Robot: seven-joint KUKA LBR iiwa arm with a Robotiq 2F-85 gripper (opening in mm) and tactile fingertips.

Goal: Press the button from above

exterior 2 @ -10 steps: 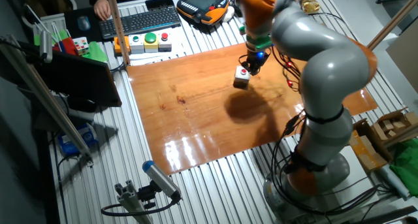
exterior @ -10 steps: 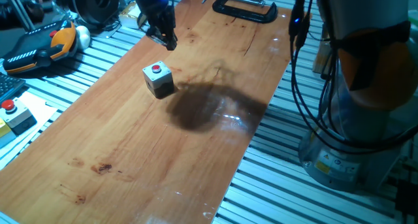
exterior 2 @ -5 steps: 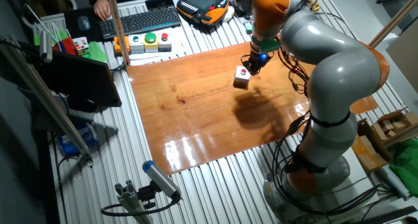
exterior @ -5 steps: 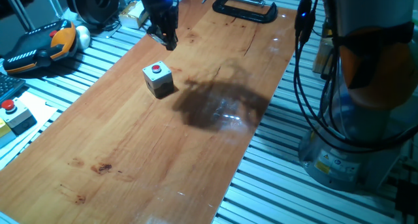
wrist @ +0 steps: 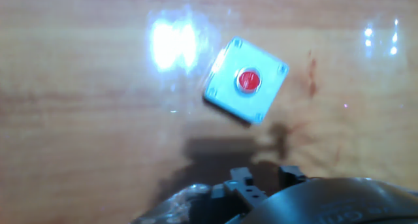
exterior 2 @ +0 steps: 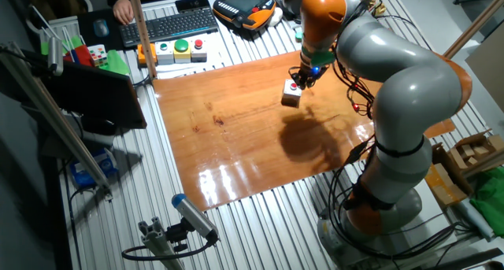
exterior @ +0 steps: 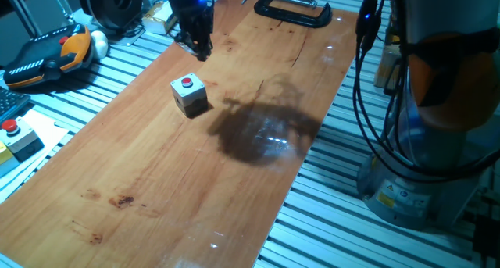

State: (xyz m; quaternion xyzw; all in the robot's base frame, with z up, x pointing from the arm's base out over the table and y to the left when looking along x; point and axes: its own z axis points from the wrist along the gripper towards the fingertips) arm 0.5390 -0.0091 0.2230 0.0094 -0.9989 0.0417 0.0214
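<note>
The button (exterior: 187, 83) is a small round red cap on a light-grey cube box (exterior: 190, 98) standing on the wooden board. It also shows in the other fixed view (exterior 2: 293, 87). In the hand view the red cap (wrist: 248, 80) sits at the upper middle, on the tilted grey box (wrist: 225, 96). My gripper (exterior: 202, 52) hangs above the board just beyond the box, apart from it, and also shows in the other fixed view (exterior 2: 302, 79). Only dark parts of the hand (wrist: 261, 185) show at the bottom of the hand view. No view shows the fingertips clearly.
A black clamp (exterior: 293, 10) lies at the board's far end. An orange-black pendant (exterior: 47, 57) and another red button on a yellow-and-grey box (exterior: 12, 135) lie left of the board. A keyboard (exterior 2: 177, 22) is further off. The robot's base (exterior: 422, 182) stands at the right.
The gripper has stayed almost in place above the box. The arm's body and its shadow on the board have swung a little to the right.
</note>
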